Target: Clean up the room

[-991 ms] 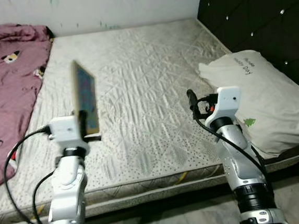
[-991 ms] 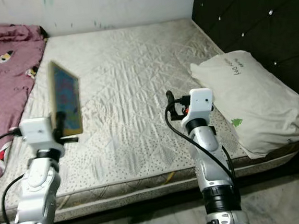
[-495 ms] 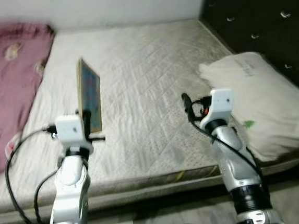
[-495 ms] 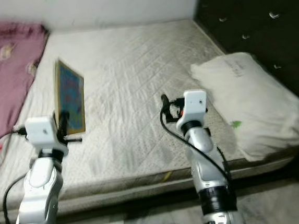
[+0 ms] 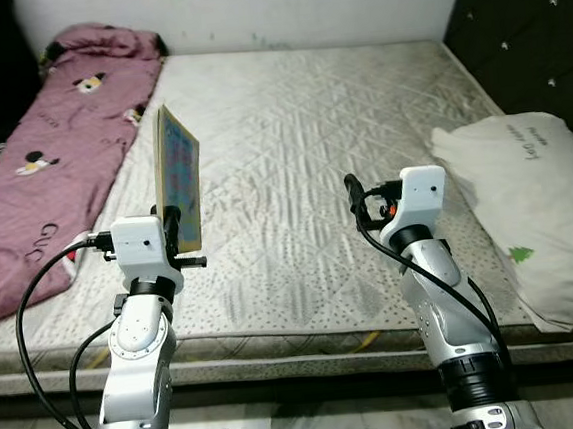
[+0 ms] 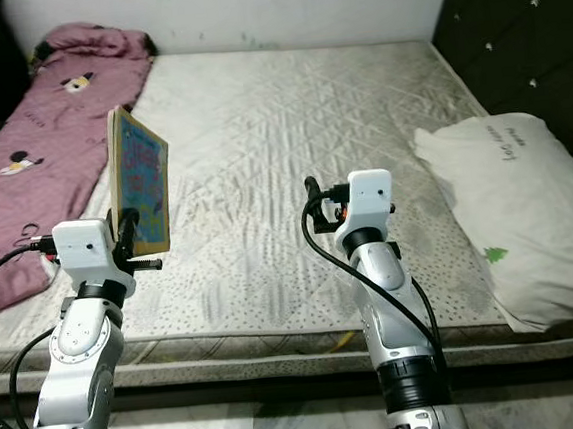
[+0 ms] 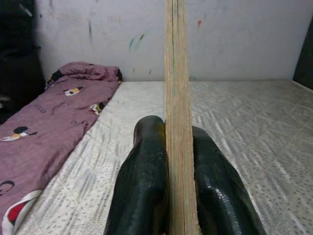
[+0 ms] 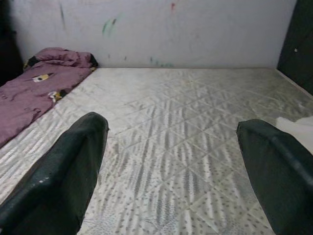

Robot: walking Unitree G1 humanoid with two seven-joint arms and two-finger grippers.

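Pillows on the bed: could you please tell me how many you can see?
1. The white pillow lies at the mattress's right edge, beside the dark headboard. Another might be hidden under the pink blanket on the left.

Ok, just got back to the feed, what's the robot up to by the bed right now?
The robot stands at the edge of the bare mattress. Its left gripper is shut on a thin picture book, held upright on edge above the bed. The right gripper is open and holds nothing, over the mattress. A maroon blanket and a white pillow lie on the bed.
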